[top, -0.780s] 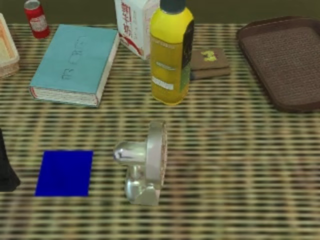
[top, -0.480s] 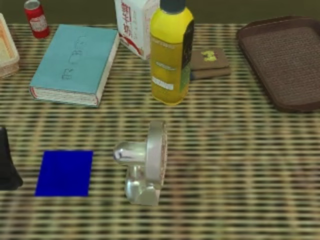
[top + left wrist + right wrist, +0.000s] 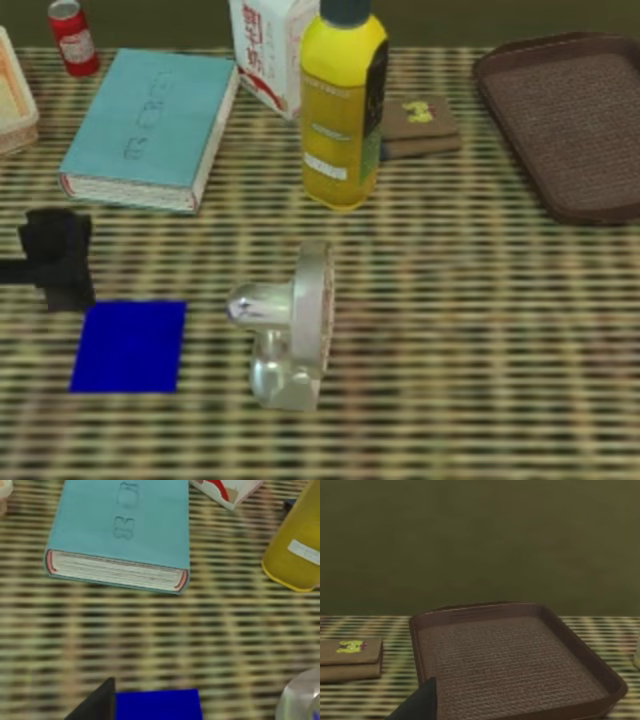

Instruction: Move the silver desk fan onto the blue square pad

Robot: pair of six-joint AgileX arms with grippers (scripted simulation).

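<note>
The silver desk fan (image 3: 290, 325) stands on the woven mat near the middle front, its round grille facing right; its edge (image 3: 302, 700) also shows in the left wrist view. The blue square pad (image 3: 130, 345) lies flat to the fan's left, also seen as the pad (image 3: 157, 705). My left gripper (image 3: 62, 262) hovers just behind the pad's far left corner, open and empty, with one dark fingertip (image 3: 100, 707) showing. My right gripper is outside the top view; one fingertip (image 3: 420, 705) shows in front of the brown tray, nothing held.
Behind the pad lies a light-teal book (image 3: 150, 125). A yellow bottle (image 3: 343, 100) stands behind the fan, with a carton (image 3: 265, 45) and a brown wallet (image 3: 420, 125) nearby. A red can (image 3: 72, 35) is far left; a brown tray (image 3: 575, 120) fills the far right.
My left arm has swung in from the left edge, up and to the right, and now hangs by the pad's far left corner. The fan and pad have not moved.
</note>
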